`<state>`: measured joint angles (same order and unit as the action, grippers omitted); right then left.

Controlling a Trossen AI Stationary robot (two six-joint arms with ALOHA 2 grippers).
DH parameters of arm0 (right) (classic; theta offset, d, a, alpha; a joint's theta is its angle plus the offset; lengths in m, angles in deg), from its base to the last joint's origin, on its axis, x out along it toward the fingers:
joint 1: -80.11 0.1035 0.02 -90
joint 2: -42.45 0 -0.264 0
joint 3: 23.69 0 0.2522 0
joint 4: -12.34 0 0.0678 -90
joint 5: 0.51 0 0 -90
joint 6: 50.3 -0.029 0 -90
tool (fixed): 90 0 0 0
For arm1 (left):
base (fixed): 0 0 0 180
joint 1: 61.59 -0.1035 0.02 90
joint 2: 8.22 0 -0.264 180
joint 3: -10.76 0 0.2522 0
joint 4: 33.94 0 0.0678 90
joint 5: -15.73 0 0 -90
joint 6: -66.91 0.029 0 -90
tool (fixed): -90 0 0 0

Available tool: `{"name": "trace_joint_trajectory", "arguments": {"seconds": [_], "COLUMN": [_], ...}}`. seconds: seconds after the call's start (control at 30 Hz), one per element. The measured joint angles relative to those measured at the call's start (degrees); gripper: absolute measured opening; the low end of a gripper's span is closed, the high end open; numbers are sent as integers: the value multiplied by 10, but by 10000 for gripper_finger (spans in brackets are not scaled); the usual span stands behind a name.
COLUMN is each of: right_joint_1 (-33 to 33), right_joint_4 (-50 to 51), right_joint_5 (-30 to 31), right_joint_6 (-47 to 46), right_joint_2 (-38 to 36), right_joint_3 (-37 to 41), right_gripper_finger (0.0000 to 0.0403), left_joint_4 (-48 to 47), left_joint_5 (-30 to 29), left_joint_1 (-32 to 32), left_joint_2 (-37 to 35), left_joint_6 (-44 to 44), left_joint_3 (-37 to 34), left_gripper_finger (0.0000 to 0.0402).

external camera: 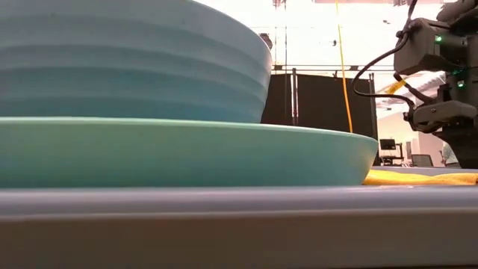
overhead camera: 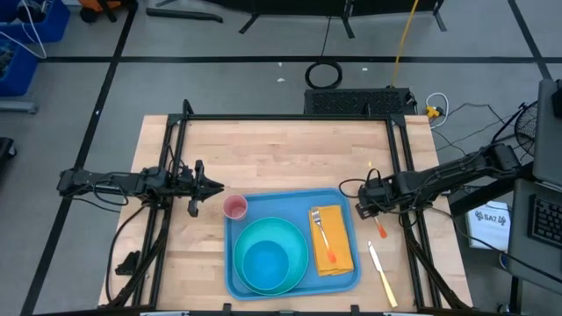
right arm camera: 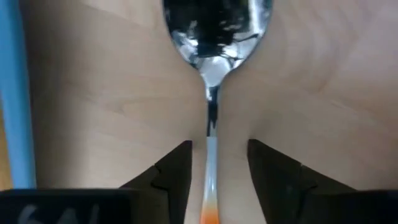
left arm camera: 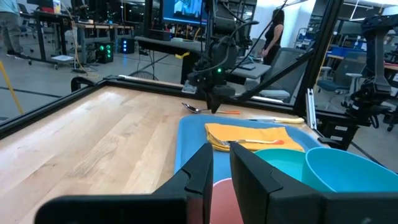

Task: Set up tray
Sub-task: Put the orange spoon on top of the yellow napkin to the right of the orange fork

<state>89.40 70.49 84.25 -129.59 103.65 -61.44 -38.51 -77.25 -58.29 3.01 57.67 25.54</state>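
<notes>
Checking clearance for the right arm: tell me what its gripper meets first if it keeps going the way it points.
The right gripper points down at the wooden table. Its open fingers straddle the metal spoon with an orange handle, so it likely meets that spoon first.

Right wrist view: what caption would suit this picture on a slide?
Open right end effector straddling the handle of a spoon lying on the wooden table, just beside the blue tray.

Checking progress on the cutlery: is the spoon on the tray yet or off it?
Off. The spoon lies on bare wood beside the tray, between the right gripper's open fingers.
</notes>
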Motion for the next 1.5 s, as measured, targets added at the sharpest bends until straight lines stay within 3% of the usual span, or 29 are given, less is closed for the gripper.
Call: {"name": "trace_joint_trajectory", "arguments": {"seconds": [0.1,0.3,0.7,0.8,1.0,1.33,1.5], "right_joint_1": [0,1,3,2,11,99,150], "right_joint_4": [13,12,-6,-56,-240,-422,-429], "right_joint_5": [1,12,72,129,125,115,144], "right_joint_6": [-10,9,35,54,95,13,-55], "right_joint_2": [0,0,-43,-69,-96,-14,39], "right_joint_3": [0,1,-12,-31,-32,-34,-69], "right_gripper_finger": [119,14,3,2,1,1,0], "left_joint_4": [0,0,0,0,-1,-1,0], "left_joint_5": [0,0,0,0,0,0,0], "left_joint_1": [0,0,0,0,0,0,0], "left_joint_2": [0,0,0,0,0,0,0], "left_joint_6": [0,0,0,0,0,0,0], "left_joint_3": [0,0,0,0,0,0,0], "left_gripper_finger": [58,58,58,58,58,58,58]}}
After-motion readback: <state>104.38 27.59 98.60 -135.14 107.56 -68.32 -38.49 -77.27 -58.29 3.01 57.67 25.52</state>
